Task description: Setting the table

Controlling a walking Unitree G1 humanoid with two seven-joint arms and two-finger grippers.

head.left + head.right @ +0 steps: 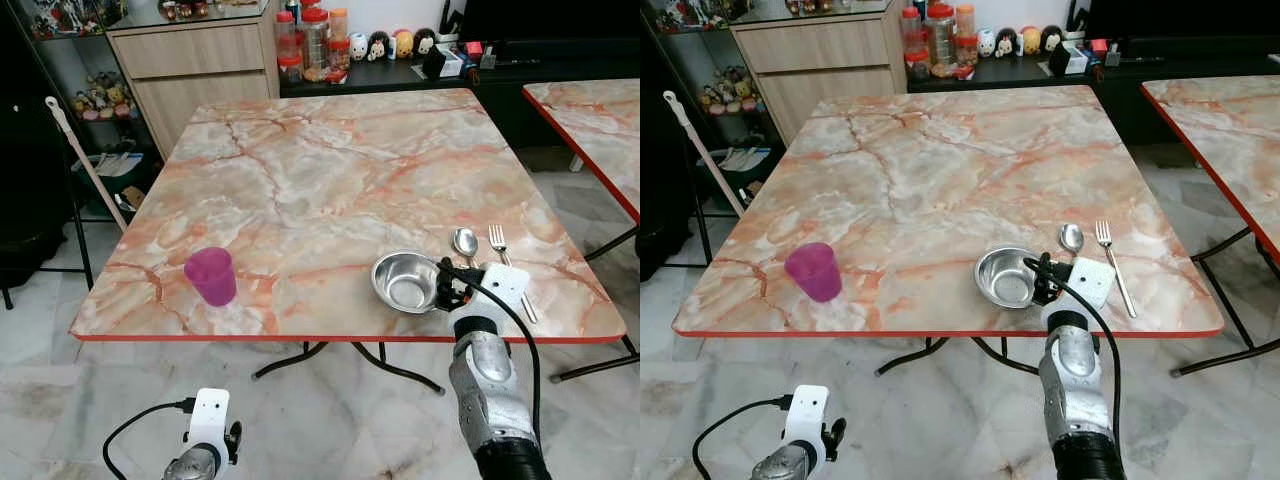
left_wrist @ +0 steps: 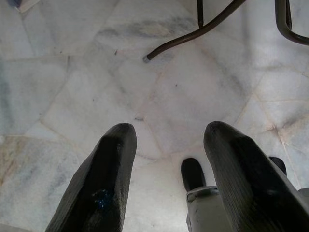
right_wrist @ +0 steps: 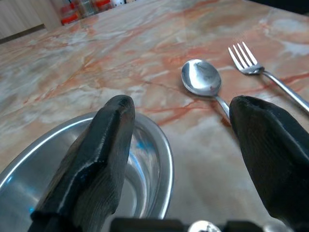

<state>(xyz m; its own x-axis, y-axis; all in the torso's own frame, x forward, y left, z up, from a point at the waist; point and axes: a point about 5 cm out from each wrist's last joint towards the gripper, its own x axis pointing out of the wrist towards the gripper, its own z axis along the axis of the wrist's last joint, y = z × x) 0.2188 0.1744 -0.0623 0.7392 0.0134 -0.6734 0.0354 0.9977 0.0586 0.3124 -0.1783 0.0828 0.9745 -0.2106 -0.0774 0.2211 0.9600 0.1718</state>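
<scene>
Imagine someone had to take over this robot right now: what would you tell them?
Right gripper: open, over the table's near edge, one finger above the steel bowl, holding nothing.
Left gripper: open, hanging idle high above the floor.
On the table: bowl near the front edge, spoon and fork just right of it, purple cup far off at front left.
Done: bowl, spoon and fork sit together.
Left: probably bring the cup over to that setting.

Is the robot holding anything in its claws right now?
No, nothing. The right pincer is open over the table, one finger above the metal bowl's rim, the other beside the spoon. The left pincer hangs open over the floor.
</scene>
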